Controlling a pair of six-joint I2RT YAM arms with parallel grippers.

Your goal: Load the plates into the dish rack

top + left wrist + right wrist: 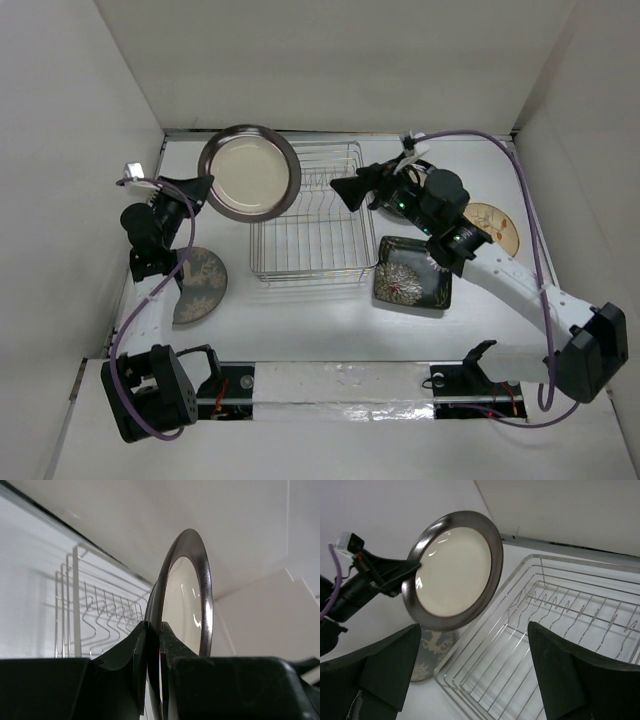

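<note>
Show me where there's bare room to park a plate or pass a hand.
Bare table: the near strip between the dish rack and the mounting rail. The rack holds no plates. Crowded: left of it, the patterned grey plate and left arm; right of it, the black square plate and floral plate. The dark-rimmed plate, in the left fingers, hovers at its far-left corner.

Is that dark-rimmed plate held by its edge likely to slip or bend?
Probably stiff: the dark-rimmed plate holds shape though the left pincer grips only its rim. Its glossy glaze may be slippery. Held off-centre, it might swing.
</note>
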